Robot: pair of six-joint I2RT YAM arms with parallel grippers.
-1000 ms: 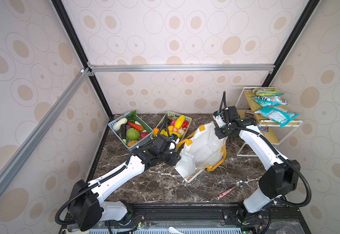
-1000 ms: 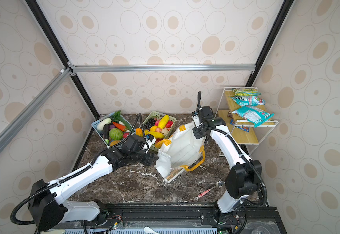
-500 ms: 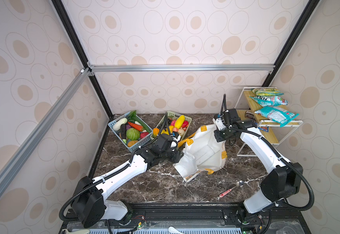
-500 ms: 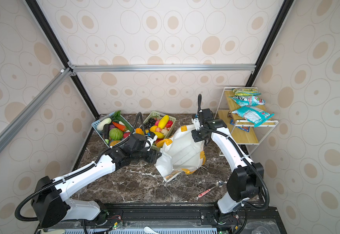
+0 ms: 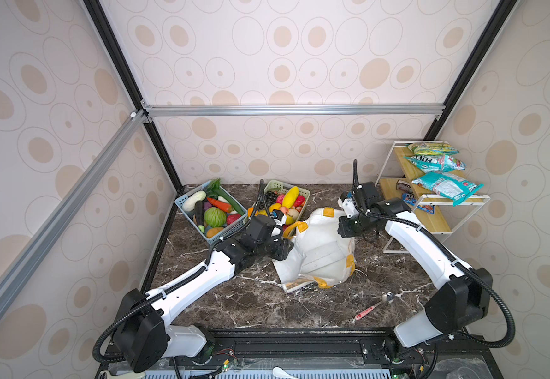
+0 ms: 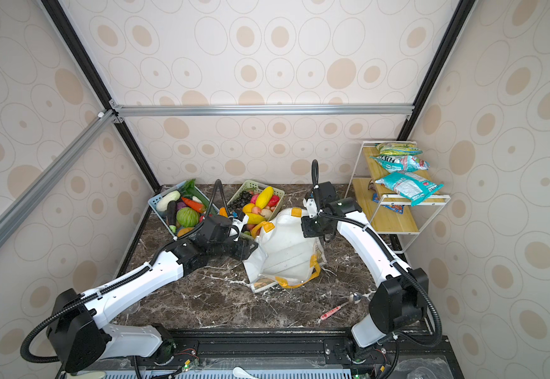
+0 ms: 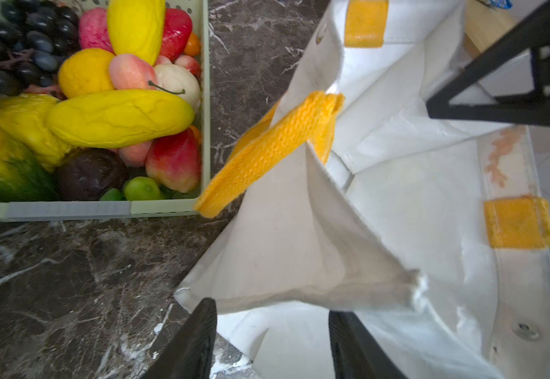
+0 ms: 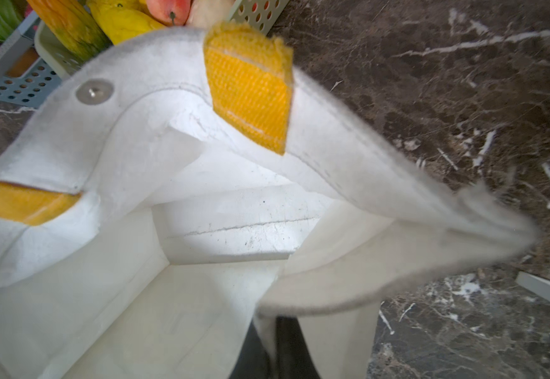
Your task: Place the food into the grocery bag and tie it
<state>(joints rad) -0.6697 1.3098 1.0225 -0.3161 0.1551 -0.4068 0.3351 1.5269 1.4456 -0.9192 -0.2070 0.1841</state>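
Right gripper [image 8: 275,331] is pinched tight on the rim of the grocery bag [image 5: 319,259]; left gripper [image 7: 272,331] sits at the bag's opposite corner, jaws apart around the fabric. Just beside the bag, the green basket [image 7: 206,98] holds the food [image 7: 119,118].

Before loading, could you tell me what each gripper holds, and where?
Right gripper pinches the bag at its rim's side fold. Left gripper holds nothing; its open jaws stand at the opposite rim.
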